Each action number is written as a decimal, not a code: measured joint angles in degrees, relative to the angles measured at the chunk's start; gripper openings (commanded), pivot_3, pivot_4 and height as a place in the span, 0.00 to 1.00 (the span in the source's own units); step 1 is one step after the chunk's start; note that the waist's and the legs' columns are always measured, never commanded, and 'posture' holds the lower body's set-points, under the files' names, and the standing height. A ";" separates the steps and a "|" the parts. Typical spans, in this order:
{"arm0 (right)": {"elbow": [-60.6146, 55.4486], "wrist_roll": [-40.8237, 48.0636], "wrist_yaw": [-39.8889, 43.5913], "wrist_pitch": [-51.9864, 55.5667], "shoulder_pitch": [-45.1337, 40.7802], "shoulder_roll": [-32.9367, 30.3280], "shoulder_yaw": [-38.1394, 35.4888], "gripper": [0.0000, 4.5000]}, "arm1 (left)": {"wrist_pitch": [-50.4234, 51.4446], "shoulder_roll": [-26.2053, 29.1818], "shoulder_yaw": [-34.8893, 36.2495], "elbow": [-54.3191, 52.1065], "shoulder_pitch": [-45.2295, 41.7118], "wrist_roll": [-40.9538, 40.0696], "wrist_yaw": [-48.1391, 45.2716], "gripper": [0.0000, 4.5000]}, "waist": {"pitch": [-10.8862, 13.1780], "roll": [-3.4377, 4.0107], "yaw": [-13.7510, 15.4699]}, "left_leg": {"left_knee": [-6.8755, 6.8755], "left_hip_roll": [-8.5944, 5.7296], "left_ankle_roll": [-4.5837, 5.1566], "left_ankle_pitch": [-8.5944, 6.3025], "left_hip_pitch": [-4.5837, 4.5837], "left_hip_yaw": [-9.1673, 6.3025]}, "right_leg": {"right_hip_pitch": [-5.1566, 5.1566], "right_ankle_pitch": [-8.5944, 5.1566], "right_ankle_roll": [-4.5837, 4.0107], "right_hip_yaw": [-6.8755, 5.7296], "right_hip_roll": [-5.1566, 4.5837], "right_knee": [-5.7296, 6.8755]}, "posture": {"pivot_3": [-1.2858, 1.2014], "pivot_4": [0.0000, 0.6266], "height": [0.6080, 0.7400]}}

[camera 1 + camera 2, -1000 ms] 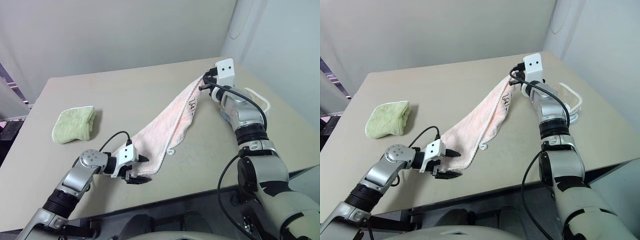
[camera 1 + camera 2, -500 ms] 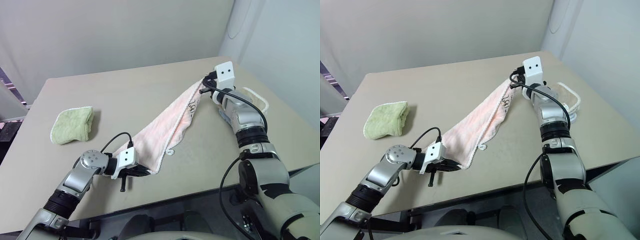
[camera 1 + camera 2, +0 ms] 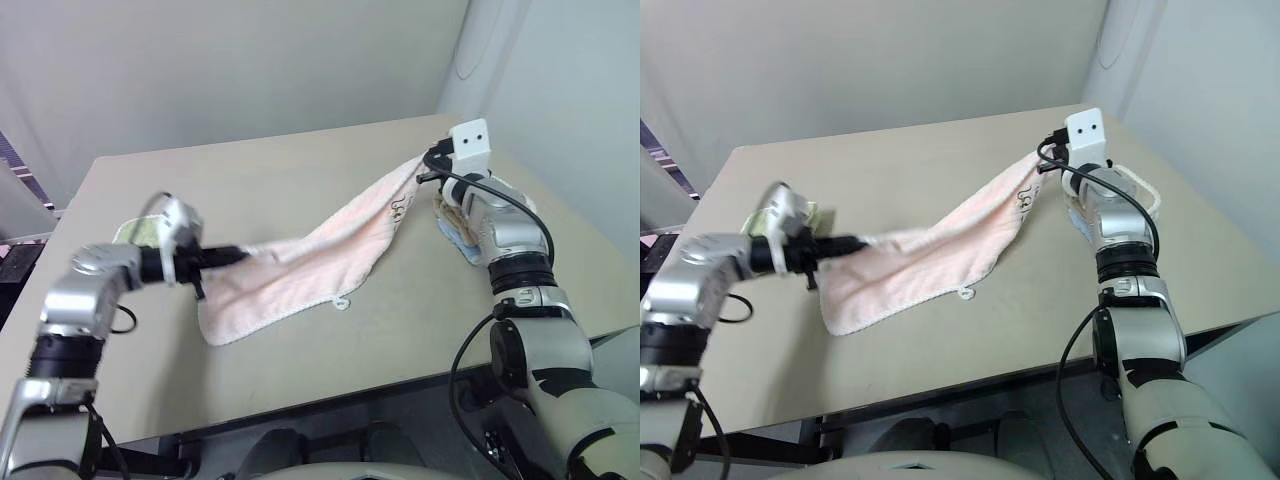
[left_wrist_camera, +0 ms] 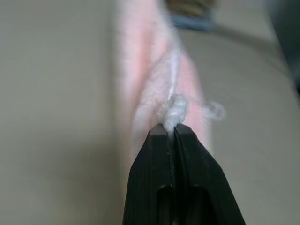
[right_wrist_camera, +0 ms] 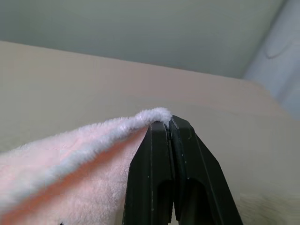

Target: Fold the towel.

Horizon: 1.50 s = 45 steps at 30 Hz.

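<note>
The pale pink towel [image 3: 310,258] with white edging hangs stretched between my two grippers above the table [image 3: 270,180]. My left gripper [image 3: 241,255] is shut on one white-edged corner, seen close in the left wrist view [image 4: 170,129]. At the far right my right gripper [image 3: 427,160] is shut on the opposite corner [image 5: 159,115]. The towel's lower edge sags onto the table, with its loop [image 3: 342,302] lying near the middle. A small dark embroidered mark [image 3: 400,209] sits close to the right gripper.
A light-green folded cloth [image 3: 135,231] lies at the left, partly behind my left hand. A beige cloth with white trim [image 3: 512,191] and something blue [image 3: 456,244] rest under my right forearm. The table's front edge [image 3: 330,390] runs close below the towel.
My left gripper shut on the towel's near corner, then lifted it up and to the left, pulling the towel taut. The right gripper shifted slightly right with its corner.
</note>
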 measured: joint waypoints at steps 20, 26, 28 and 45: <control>28.57 -2.34 -5.18 -20.14 -17.15 -1.42 -1.23 0.00 | -25.75 -12.78 8.48 55.63 -38.32 8.88 28.06 0.01 | 0.05 -0.17 -0.24 | -0.02 -0.01 0.01 -0.01 -0.26 0.02 | -0.31 0.40 0.42 0.11 0.05 -0.02 | 0.52 0.00 1.00; 24.03 -0.02 5.71 -22.78 -13.54 -2.17 -1.95 0.00 | -25.41 -9.14 9.46 53.87 -33.85 8.70 16.10 0.01 | 0.04 -0.21 -0.31 | 0.12 -0.02 0.06 -0.04 -0.22 0.02 | -0.12 0.44 0.48 0.08 0.08 -0.05 | 0.52 0.00 1.00; 19.67 1.28 9.01 -21.80 -9.17 -2.59 -2.08 0.00 | -24.75 -8.46 9.47 52.50 -30.48 8.55 11.23 0.01 | 0.03 -0.21 -0.32 | 0.17 -0.03 0.07 -0.03 -0.23 0.00 | -0.12 0.45 0.50 0.08 0.08 -0.02 | 0.52 0.00 1.00; -54.15 33.87 22.00 28.81 37.71 -15.10 -13.91 0.00 | 3.65 0.69 11.86 -4.39 12.17 -5.14 -1.85 0.01 | 0.01 -0.24 0.59 | 0.25 0.08 -0.11 -0.16 -0.29 0.02 | -0.02 0.23 0.26 0.14 -0.18 -0.19 | 0.52 0.00 1.00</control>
